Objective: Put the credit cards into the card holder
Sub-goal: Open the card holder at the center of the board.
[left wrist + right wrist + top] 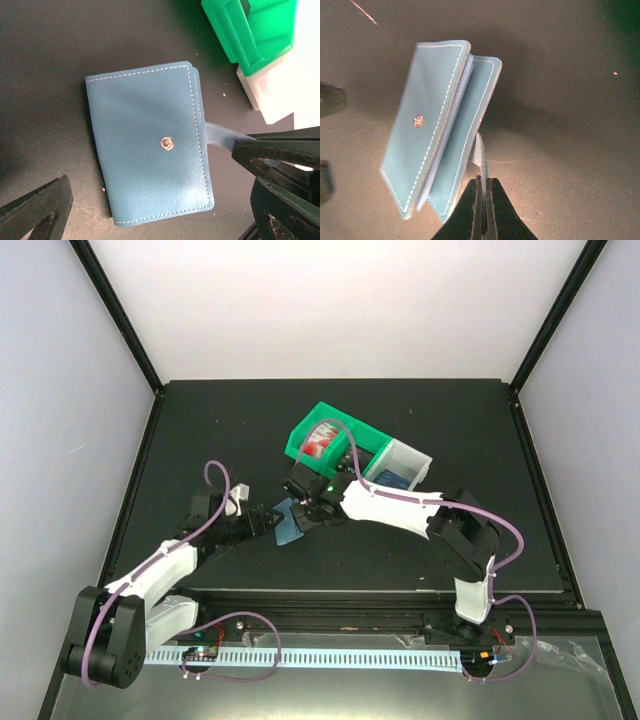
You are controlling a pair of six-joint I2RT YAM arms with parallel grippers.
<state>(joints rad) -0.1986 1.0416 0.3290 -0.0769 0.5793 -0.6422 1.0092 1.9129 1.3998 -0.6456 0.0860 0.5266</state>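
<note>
Jaws of our right gripper (484, 180) are pressed together on the thin closing tab (479, 152) of the card holder (150, 145), which hangs above the dark table (200, 420) near the green bin (260, 30). Our left gripper (265, 517) has its jaws spread wide to either side of it, gripping nothing. We judge that a pull on the tab could slip it free, or drag the whole unbraced holder instead of opening it.
</note>
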